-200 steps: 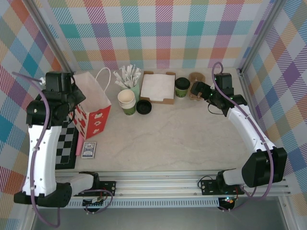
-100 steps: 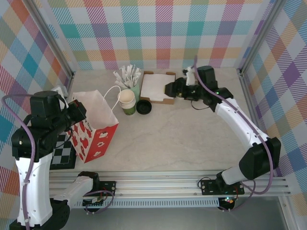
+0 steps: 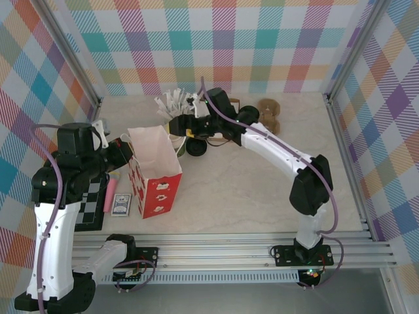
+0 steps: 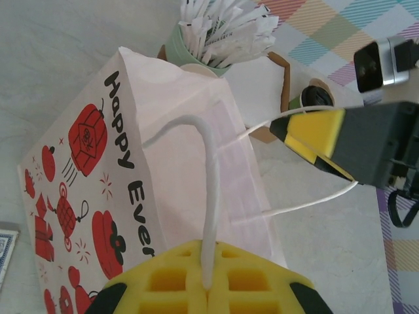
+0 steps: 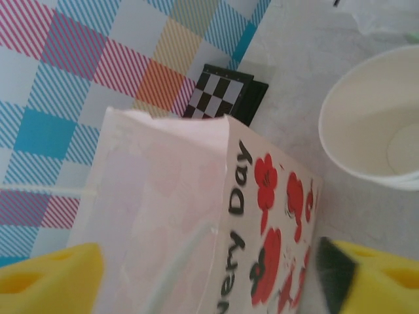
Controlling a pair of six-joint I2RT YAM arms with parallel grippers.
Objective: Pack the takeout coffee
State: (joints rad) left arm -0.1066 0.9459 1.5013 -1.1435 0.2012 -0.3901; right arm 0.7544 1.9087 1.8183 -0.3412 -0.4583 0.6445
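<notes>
The takeout coffee, a dark-green cup with a black lid, stands at the back of the table behind my right arm; in the left wrist view the coffee peeks out past the bag. A paper gift bag with red print stands open, left of centre. My left gripper is shut on one white cord handle of the bag. My right gripper hovers over the bag's far rim, its yellow fingers wide apart. The other handle lies between them, untouched.
Behind the bag stand a stack of cream cups and a pale-green cup of white packets. A loose black lid, a cardboard tray and a brown cup carrier lie further back. On the left are a checkerboard and a card deck.
My left gripper has carried the bag rightward toward the table's middle. The right arm has swung from the back right across to the bag's rim, and its jaws have narrowed somewhat.
</notes>
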